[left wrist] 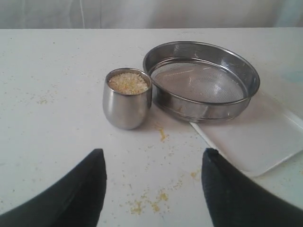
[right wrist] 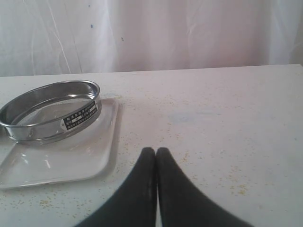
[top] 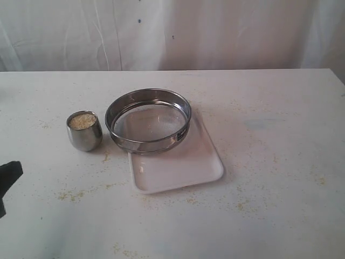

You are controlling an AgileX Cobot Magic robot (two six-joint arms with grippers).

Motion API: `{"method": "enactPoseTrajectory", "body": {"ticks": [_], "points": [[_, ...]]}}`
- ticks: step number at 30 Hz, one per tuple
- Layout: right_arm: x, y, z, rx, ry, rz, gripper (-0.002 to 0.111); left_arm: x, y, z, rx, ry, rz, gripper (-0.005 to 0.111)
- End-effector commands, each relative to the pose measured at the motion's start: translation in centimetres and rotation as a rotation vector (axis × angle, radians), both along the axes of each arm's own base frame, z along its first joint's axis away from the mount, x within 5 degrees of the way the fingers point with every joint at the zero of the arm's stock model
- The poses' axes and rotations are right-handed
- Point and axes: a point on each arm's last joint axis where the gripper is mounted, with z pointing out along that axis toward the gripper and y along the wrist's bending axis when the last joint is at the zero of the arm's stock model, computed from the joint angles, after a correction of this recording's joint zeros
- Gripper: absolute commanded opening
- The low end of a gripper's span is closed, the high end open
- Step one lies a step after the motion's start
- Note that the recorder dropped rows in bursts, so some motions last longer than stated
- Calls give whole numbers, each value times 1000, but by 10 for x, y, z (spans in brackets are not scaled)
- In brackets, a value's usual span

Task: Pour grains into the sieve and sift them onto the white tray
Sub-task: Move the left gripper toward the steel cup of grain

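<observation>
Found the grains [left wrist: 128, 82] in the steel cup [left wrist: 127, 109] just beside the sieve [left wrist: 201, 82], dead ahead of the spread, empty left hand [left wrist: 154, 158] and well nearer it than the pressed-together right hand [right wrist: 156, 153], with the sieve resting over one end of the white tray [left wrist: 265, 137].

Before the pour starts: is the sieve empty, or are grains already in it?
Empty. The sieve shows only bare mesh; the grains fill the steel cup beside it.

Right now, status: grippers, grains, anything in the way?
Left gripper open, empty, facing the cup. Right gripper shut, empty. Grains in cup; sieve bare, on tray. Path to cup unobstructed.
</observation>
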Motion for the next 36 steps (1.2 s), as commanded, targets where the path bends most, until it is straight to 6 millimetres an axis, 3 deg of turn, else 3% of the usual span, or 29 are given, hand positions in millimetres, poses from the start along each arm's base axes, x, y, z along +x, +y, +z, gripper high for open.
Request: {"method": "enactPoseTrajectory", "body": {"ticks": [1,9,20,25,29,32,36], "points": [[0,0,-2,1,5,-7,0,28,-3,14,33,9,-20,62],[0,0,-2,1,5,-7,0,74,-6,17,146,27,-45,62],[0,0,-2,1,5,-7,0,97,-8,0,189,-11,-55,62],[0,0,-2,1,5,-7,0,107,-24,-17,147,19,-52,63],[0,0,-2,1,5,-7,0,105,-42,-48,131,-24,-46,78],[0,0,-2,2,3,-7,0,107,-41,-66,123,5,-11,79],[0,0,-2,2,5,-7,0,118,-43,-75,110,-15,18,79]]}}
